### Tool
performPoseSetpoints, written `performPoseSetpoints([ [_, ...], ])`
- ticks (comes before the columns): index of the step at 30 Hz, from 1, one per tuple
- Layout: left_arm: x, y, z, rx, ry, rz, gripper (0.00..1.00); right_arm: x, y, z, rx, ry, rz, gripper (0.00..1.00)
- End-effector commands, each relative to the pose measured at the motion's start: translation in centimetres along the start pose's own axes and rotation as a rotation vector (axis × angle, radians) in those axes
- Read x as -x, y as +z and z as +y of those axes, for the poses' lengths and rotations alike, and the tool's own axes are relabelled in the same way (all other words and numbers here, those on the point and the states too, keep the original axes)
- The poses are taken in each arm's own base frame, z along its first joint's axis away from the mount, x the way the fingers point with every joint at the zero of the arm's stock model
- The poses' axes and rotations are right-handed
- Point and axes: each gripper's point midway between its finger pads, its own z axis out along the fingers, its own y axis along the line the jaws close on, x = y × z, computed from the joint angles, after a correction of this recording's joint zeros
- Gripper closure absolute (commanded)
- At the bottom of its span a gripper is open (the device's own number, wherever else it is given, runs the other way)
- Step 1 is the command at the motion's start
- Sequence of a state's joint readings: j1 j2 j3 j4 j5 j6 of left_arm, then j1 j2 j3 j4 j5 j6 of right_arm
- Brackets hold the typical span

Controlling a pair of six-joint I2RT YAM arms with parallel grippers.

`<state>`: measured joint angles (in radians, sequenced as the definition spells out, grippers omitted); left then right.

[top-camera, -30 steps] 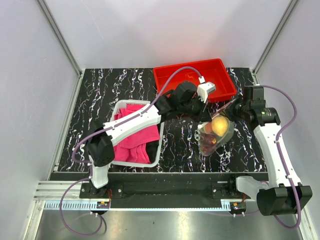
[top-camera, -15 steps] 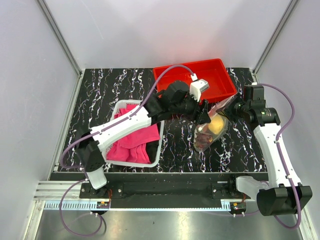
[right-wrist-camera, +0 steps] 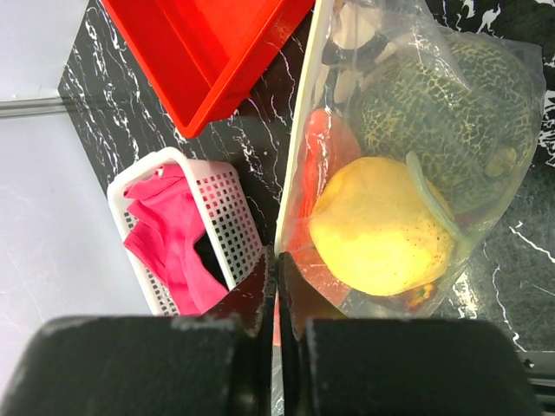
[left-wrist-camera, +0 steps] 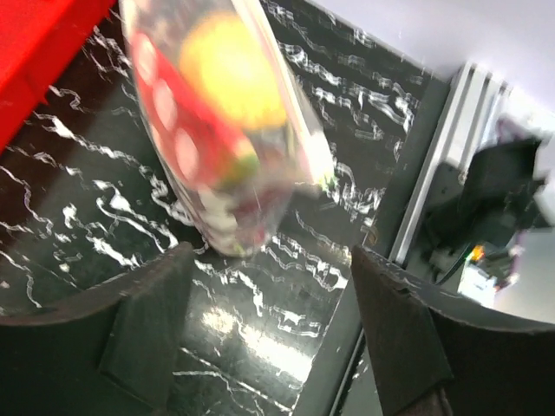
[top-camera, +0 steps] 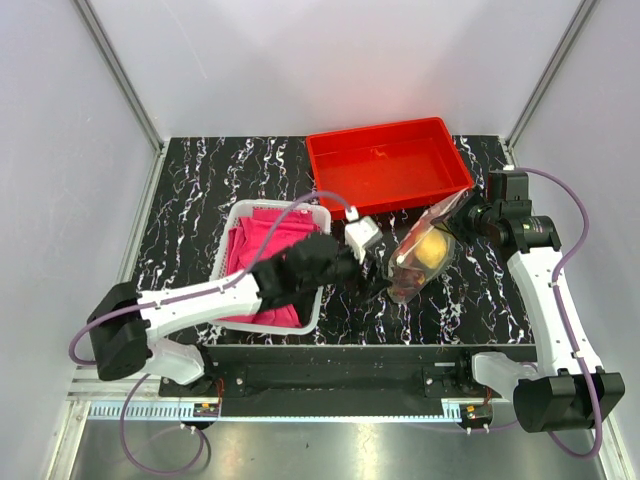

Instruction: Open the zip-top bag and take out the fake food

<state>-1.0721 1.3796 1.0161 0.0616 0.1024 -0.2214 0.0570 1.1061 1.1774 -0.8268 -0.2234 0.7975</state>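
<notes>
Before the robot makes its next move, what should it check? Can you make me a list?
1. The right gripper is shut on the top edge of the zip-top bag: ok.
2. The left gripper is open, with the bag's lower end in front of it: ok.
3. The bag's zip is opened: cannot tell.
4. The fake food is out of the bag: not ok. The lemon and the melon are inside.
5. The red tray is not covered by an arm: ok.
</notes>
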Motion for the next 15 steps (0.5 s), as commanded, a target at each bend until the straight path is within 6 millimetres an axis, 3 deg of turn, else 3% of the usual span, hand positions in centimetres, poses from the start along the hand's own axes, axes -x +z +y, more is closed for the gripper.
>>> performPoseSetpoints([
  [1, 4.9, -0.1, -0.1, 0.053, 0.076, -0.368, 0.22, 1.2, -1.7, 2.6, 0.095, 0.025, -0.06, 1.0],
  [6, 5.0, 1.7, 0.2, 0.109, 0.091, -0.456, 0.21, 0.8, -1.5, 2.1, 0.078, 0.102, -0.052, 1.0],
  [11, 6.3, 2.4, 0.7, 0.133, 0.045, -0.564, 0.23, 0.7, -1.7, 2.0, 0.075, 0.133, -0.058, 1.0],
  [15, 6.6, 3.3, 0.6, 0.127, 0.026, -0.576, 0.36, 0.8, -1.9, 1.9, 0.064, 0.15, -0.066, 1.0],
])
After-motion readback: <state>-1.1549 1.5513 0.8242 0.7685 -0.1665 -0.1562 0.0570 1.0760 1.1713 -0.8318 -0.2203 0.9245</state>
